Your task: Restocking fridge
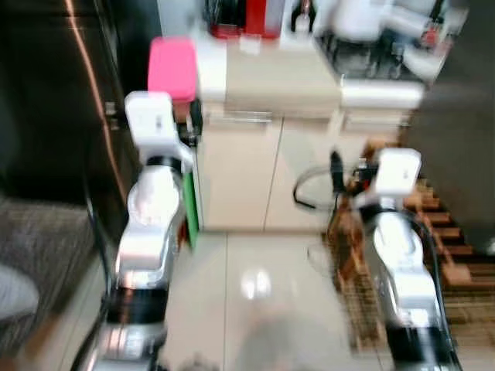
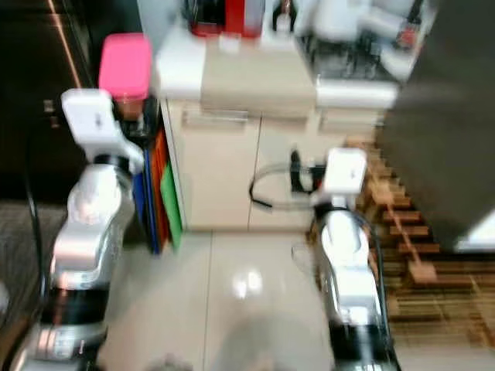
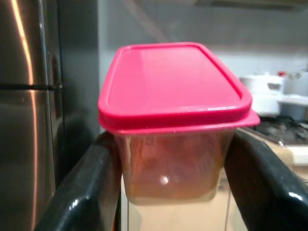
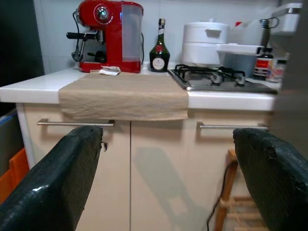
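Left gripper (image 3: 168, 192) raised at chest height beside the steel fridge (image 3: 29, 120), fingers (image 3: 82, 192) clamped on the sides of a clear container (image 3: 168, 168) capped with a pink lid (image 3: 171, 82). Right gripper (image 4: 168, 183) held lower, fingers spread with nothing between them, pointing at the cream cabinets (image 4: 159, 168) under a counter with a red coffee machine (image 4: 106, 36), a dark bottle (image 4: 159, 45) and a hob (image 4: 216, 77)

L arm up front, left gripper (image 3: 168, 183) fingers squeezed on a pink-lid box (image 3: 175, 120). R arm lower, right gripper (image 4: 168, 183) fingers wide apart, holding nothing
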`<state>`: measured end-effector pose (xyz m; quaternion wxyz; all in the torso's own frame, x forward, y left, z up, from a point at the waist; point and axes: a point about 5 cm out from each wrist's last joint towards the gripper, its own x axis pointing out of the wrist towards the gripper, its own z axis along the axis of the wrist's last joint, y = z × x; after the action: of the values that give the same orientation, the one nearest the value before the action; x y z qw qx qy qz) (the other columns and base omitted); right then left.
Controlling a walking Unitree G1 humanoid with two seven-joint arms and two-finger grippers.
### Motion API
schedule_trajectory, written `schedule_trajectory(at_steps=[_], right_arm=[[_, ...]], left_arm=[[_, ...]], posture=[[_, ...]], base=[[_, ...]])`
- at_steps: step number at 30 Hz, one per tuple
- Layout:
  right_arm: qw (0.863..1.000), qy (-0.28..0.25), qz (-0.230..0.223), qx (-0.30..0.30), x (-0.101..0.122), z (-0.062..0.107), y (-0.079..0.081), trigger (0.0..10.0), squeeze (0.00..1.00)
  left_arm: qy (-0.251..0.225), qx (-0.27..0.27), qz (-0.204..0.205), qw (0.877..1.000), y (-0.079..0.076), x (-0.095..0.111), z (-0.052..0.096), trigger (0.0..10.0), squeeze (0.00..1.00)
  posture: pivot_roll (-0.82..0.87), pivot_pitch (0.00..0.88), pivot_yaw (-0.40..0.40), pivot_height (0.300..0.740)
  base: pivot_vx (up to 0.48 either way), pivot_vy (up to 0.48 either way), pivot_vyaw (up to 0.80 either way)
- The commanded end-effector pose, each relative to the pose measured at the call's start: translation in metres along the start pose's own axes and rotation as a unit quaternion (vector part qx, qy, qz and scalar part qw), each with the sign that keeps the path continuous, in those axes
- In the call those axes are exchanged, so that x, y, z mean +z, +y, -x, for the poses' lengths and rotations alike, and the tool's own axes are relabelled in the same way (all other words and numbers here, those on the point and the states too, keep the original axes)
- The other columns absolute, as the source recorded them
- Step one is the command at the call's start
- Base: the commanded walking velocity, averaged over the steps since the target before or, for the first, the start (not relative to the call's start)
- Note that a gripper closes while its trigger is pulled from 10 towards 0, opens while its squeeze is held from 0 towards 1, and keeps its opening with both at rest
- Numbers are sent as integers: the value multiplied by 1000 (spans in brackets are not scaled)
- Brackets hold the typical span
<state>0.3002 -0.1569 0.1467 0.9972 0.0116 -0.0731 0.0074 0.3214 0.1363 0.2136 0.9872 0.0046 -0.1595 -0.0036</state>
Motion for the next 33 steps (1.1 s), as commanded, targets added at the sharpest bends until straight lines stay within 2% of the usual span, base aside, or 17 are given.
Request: schedule_trajectory(at_steps=[1,2,3,7,9,12,13,15,16,24,33], right_arm=[[1000,-2,7,-6,1,1,-7,10000,0],[1000,-2,7,-6,1,1,-7,10000,0],[1000,2,9,-11,-2,3,-10,10000,0],[1000,9,14,-20,-6,8,-15,10000,0],[1000,10,15,-20,-8,8,-16,10000,0],[1000,4,26,-15,-7,9,-15,10000,0],[999,-7,40,5,-4,8,-10,10000,0],[999,-8,31,2,-3,8,-9,10000,0],[1000,-4,27,-3,-4,7,-11,10000,0],[1000,4,21,-15,-7,8,-17,10000,0],[1000,2,22,-20,-7,7,-18,10000,0]], left_arm=[[11,-14,-2,1000,-1,-4,0,10000,0],[11,-14,-2,1000,-1,-4,0,10000,0],[28,-20,4,999,6,-13,5,10000,0],[72,-34,18,997,16,-35,19,10000,0],[77,-50,18,996,15,-40,24,10000,0],[82,-69,40,993,12,-42,28,10000,0],[81,-91,53,991,7,-42,32,10000,0],[75,-121,79,987,1,-40,39,10000,0],[72,-131,76,986,-1,-39,40,10000,0],[71,-154,63,984,-3,-40,42,10000,0],[65,-171,63,981,-8,-38,35,10000,0]], posture=[[-25,0,9,740],[-25,0,9,740],[-27,0,14,740],[-26,0,16,740],[-25,0,16,740],[-23,0,14,740],[-23,0,12,740],[-21,0,8,740],[-20,0,7,740],[-25,0,6,740],[-38,0,10,740]], base=[[0,0,-769],[0,0,-769],[0,0,-763],[0,0,-767],[0,0,-769],[0,0,-769],[0,0,-763],[0,0,-763],[0,-442,-763],[0,-469,-763],[0,-469,-763]])
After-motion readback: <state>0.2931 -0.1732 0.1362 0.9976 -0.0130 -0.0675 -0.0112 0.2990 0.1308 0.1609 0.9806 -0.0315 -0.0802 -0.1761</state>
